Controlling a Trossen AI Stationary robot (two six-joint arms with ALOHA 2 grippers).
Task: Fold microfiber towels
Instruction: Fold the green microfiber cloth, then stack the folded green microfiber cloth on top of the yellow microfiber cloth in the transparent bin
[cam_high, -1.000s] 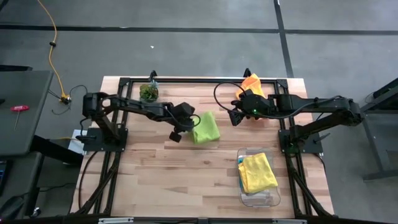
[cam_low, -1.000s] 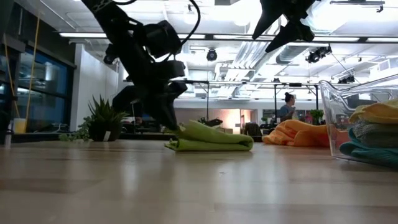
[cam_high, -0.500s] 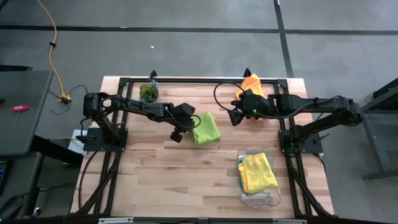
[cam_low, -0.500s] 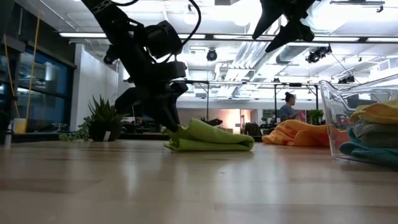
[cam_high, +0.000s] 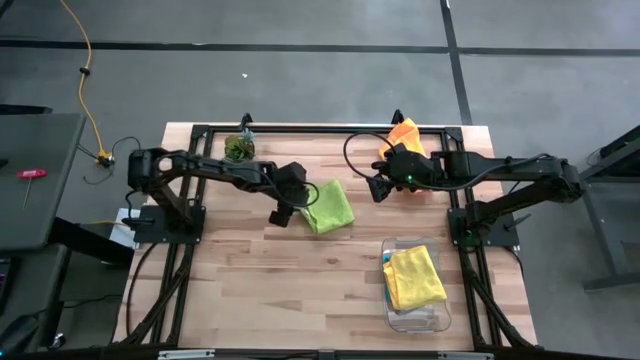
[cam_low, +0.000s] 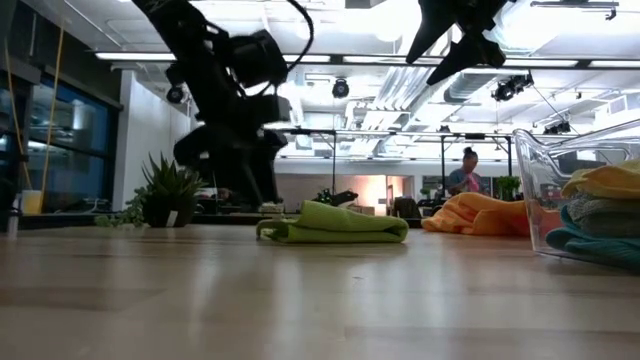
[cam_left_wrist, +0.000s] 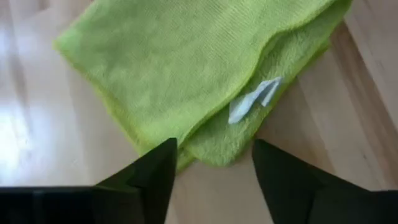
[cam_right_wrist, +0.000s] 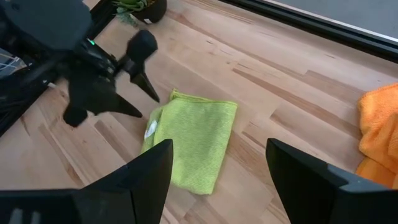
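Note:
A lime green towel lies folded on the table's middle, a white tag showing at its open edge. My left gripper is open just off the towel's left end and a little above it, its fingers on either side of a corner without touching. My right gripper hangs open above the table to the towel's right. An orange towel lies bunched at the far right. A yellow towel tops the stack in the clear bin.
A small potted plant stands at the far edge, left of the middle. The bin at the near right holds grey and teal cloths under the yellow one. Bare wood lies near and left of the lime towel. A person stands in the room beyond.
My left gripper has opened and let go of the lime towel's left end, then drawn back slightly toward the table's left edge. The released end has settled flat on the table; the rest of the towel has stayed folded in place.

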